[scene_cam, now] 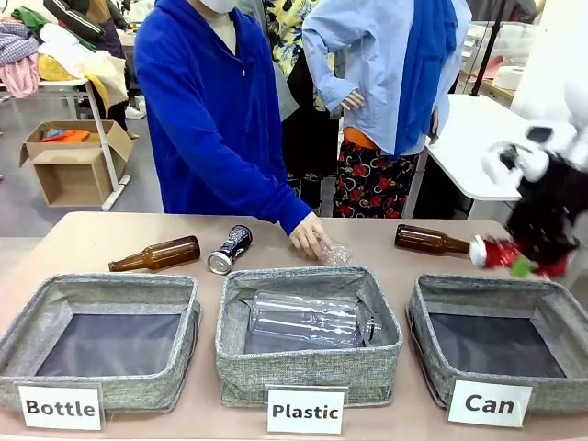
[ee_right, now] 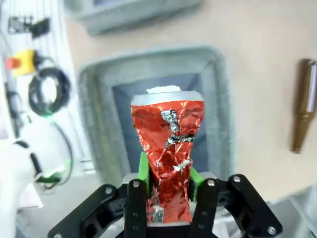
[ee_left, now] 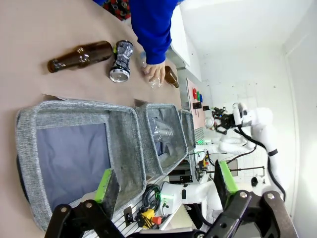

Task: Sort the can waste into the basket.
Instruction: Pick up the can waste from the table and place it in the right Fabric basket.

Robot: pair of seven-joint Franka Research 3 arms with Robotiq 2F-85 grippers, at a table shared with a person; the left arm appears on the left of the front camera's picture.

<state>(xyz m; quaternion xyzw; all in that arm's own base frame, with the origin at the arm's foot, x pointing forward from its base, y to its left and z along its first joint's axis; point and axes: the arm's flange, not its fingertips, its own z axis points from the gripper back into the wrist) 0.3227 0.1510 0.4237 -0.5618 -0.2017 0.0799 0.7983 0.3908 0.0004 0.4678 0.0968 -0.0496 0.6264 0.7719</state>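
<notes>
- Grips the crushed red can (ee_right: 168, 144) in the right gripper (ee_right: 168, 174), with the green pads (ee_right: 142, 166) pressed tight on its lower half. Sharp from the right wrist, blurred from the front.
- Frames that can, from the right wrist, against the dark bottom of the "Can" basket (ee_right: 218, 99). Places it, from the front, by that basket's far rim, just beside a brown glass bottle (scene_cam: 432, 241).
- Holds the left gripper (ee_left: 164, 181) spread wide and empty, near the "Bottle" basket (ee_left: 29, 129) in the left wrist view.
- Has the black can (scene_cam: 230, 249) lying on the tan surface (scene_cam: 83, 234), between a second brown bottle (scene_cam: 156, 254) and a person's hand (scene_cam: 310, 237), well apart from the "Can" basket.
- Shows a clear plastic bottle (scene_cam: 303, 319) inside the "Plastic" basket (scene_cam: 308, 363).
- Beyond the surface: a cardboard box (scene_cam: 73, 165) on the floor and a white table (scene_cam: 469, 138).
</notes>
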